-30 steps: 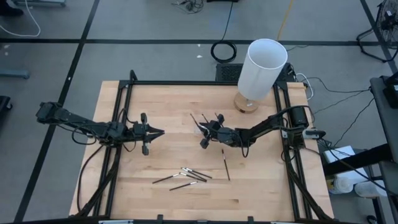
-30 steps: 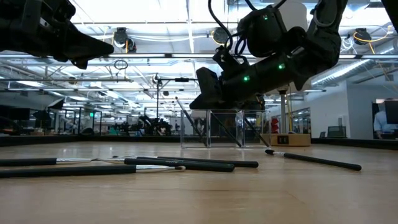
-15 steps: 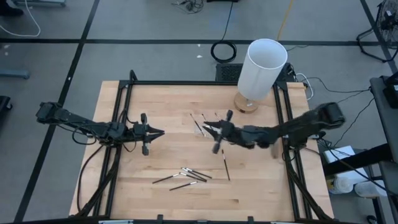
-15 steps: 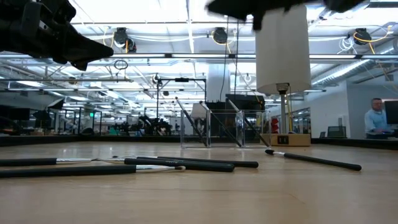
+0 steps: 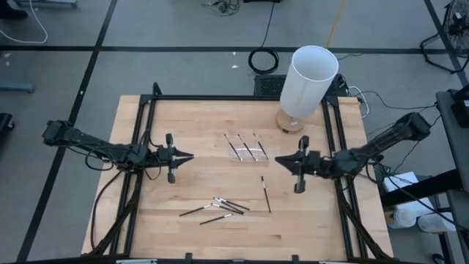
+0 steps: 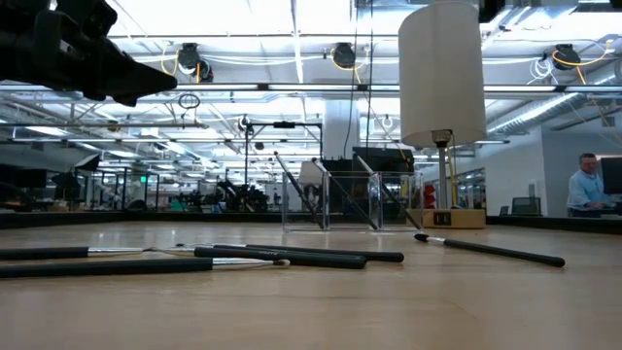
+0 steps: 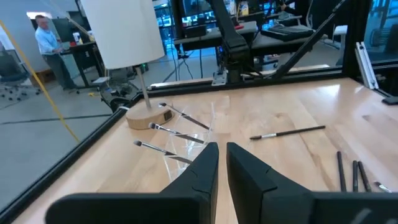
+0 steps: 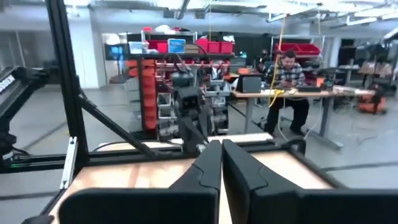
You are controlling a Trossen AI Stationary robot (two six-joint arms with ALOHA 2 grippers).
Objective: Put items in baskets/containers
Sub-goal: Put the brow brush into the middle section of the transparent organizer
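The clear tray (image 5: 247, 149) sits mid-table, near the far edge; three dark sticks (image 5: 245, 146) lean in it, tips over its rim (image 7: 174, 132). One loose stick (image 5: 265, 193) lies flat nearer the near edge, and several more (image 5: 220, 207) lie in a bunch to its left, also seen in the low view (image 6: 282, 256). My right gripper (image 5: 278, 161) hovers shut, just right of the tray. My left gripper (image 5: 187, 155) hovers slightly open, left of the tray, pointing at it. In the low view the tray (image 6: 330, 200) stands behind the sticks.
A tall white cylinder (image 5: 308, 81) on a round wooden base (image 5: 290, 121) stands at the far edge, right of the tray. A black frame (image 5: 220, 97) borders the table. Bare wood lies between the tray and the loose sticks. A person (image 8: 289, 74) sits in the room beyond.
My right gripper has drawn back from over the tray toward the table's right edge and risen out of the low view. The tray and its three sticks now show uncovered. The left arm and loose sticks have kept still.
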